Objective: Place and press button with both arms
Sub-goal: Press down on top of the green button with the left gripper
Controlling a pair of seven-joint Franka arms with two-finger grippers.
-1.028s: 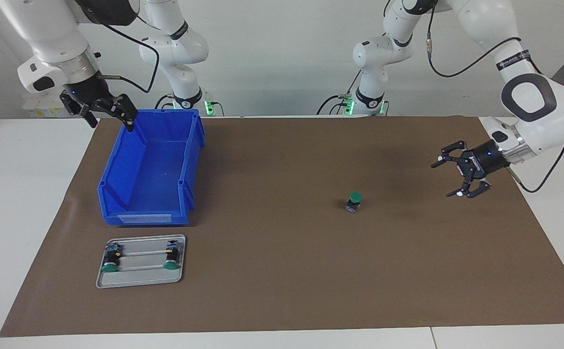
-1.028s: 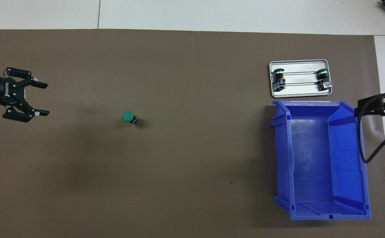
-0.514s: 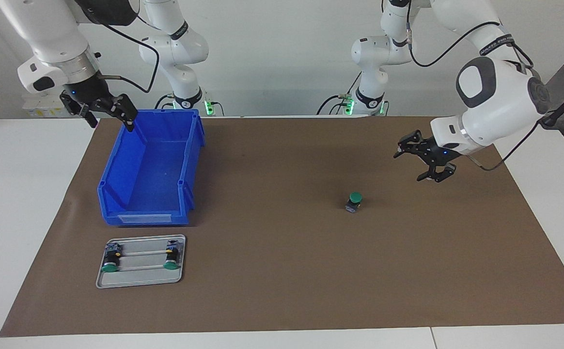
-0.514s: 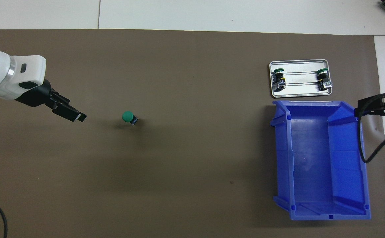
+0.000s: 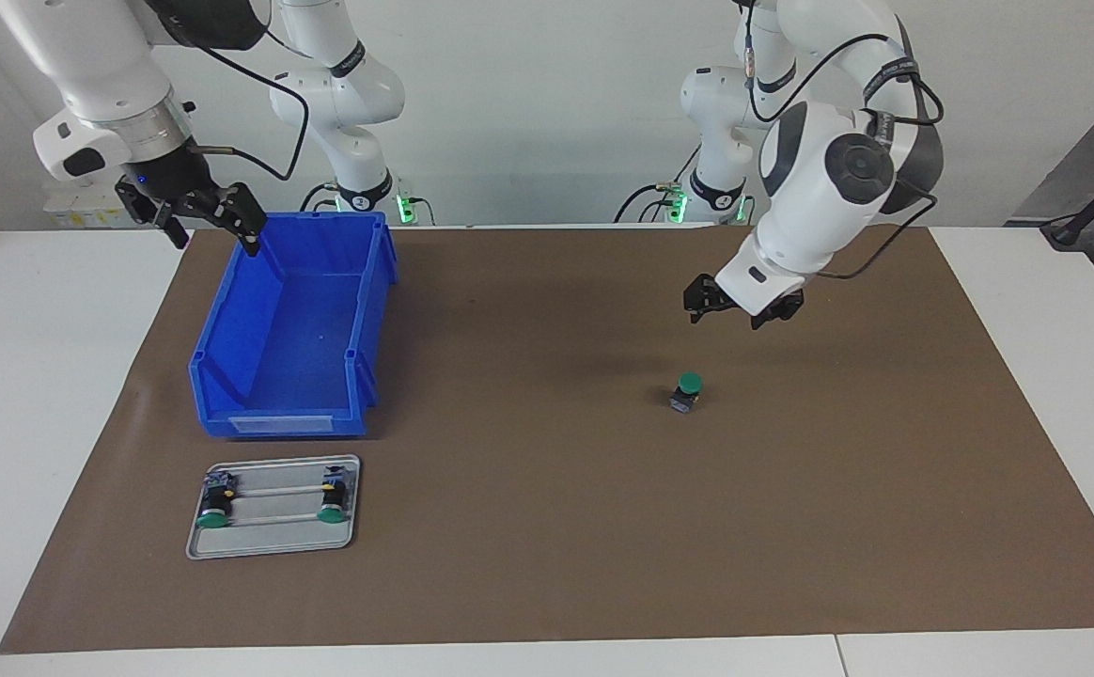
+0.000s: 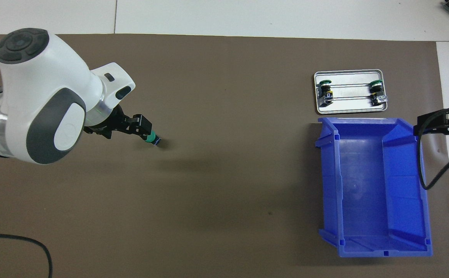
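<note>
Button (image 5: pixel 688 389) lay ungrasped on the mat; left gripper (image 5: pixel 742 310) hovered over it, jaws wide. Right gripper (image 5: pixel 197 212) waited wide by the bin (image 5: pixel 295 331). Placing and pressing remained.

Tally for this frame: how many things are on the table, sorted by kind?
Green-capped buttons: 3, one loose on the mat, two on the tray
Metal tray: 1
Blue bin: 1
Brown mat: 1
Total: 6
</note>
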